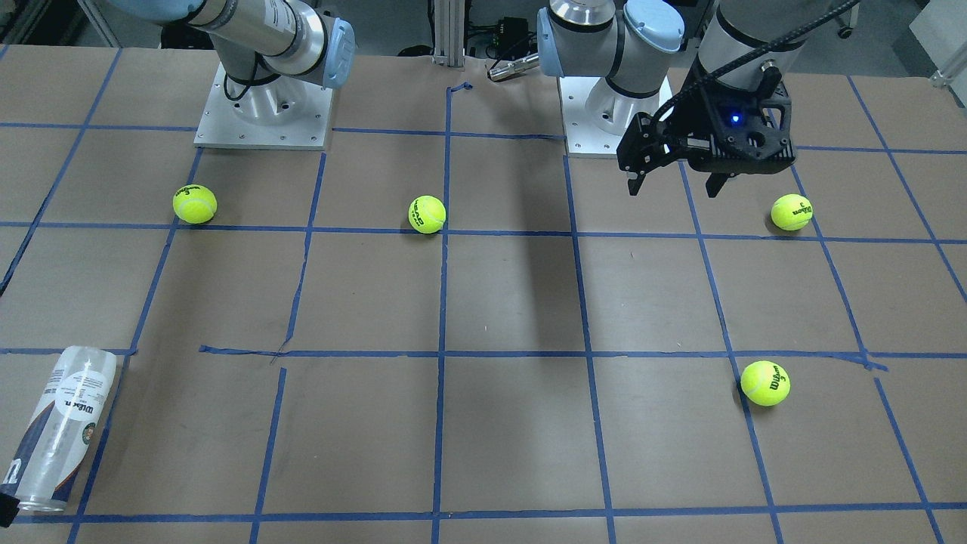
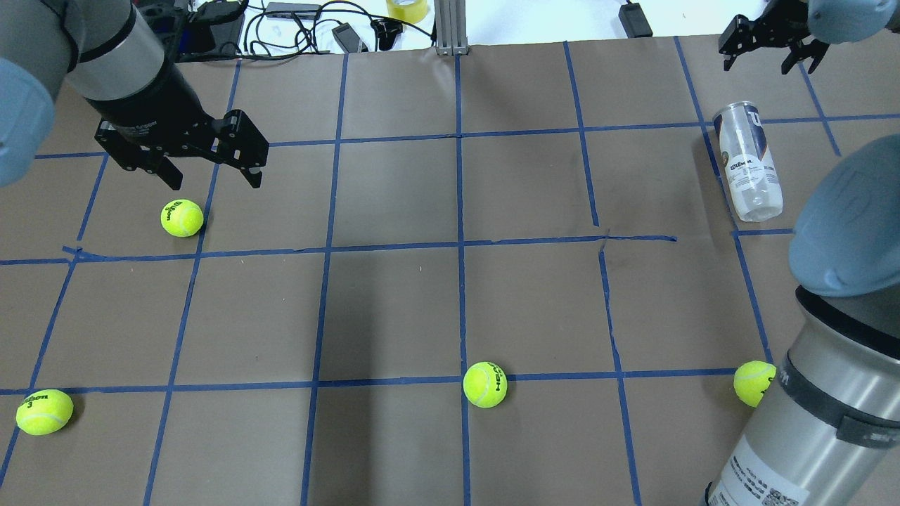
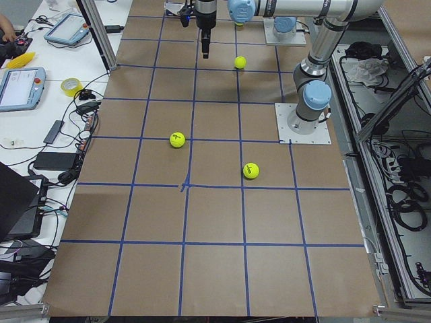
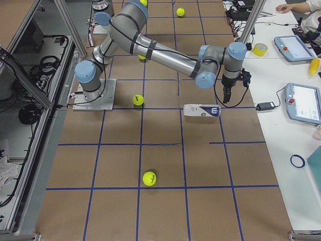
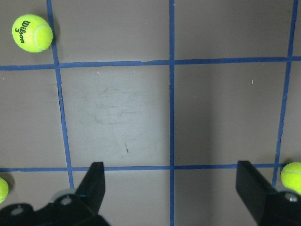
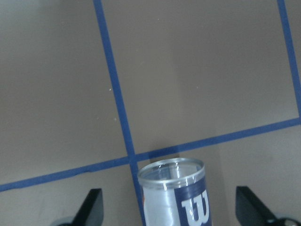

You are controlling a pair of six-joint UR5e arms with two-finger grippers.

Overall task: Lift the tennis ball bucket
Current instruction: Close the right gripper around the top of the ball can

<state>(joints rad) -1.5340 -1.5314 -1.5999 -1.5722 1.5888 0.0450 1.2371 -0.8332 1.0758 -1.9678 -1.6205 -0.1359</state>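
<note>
The tennis ball bucket (image 2: 749, 161), a clear tube with a white and navy Wilson label, lies on its side at the table's far right. It also shows in the front view (image 1: 64, 427) and the right side view (image 4: 201, 110). My right gripper (image 2: 756, 67) is open and hovers just beyond the tube's far end without touching it. In the right wrist view the tube's rim (image 6: 171, 172) sits low between the two spread fingers (image 6: 91, 207). My left gripper (image 2: 214, 184) is open and empty, high over the left side (image 1: 674, 189).
Several loose tennis balls lie on the brown, blue-taped table (image 2: 394, 309): one below the left gripper (image 2: 181, 218), one near left (image 2: 43, 411), one near centre (image 2: 485, 384), one by the right arm's base (image 2: 754, 383). Cables and devices line the far edge (image 2: 295, 21).
</note>
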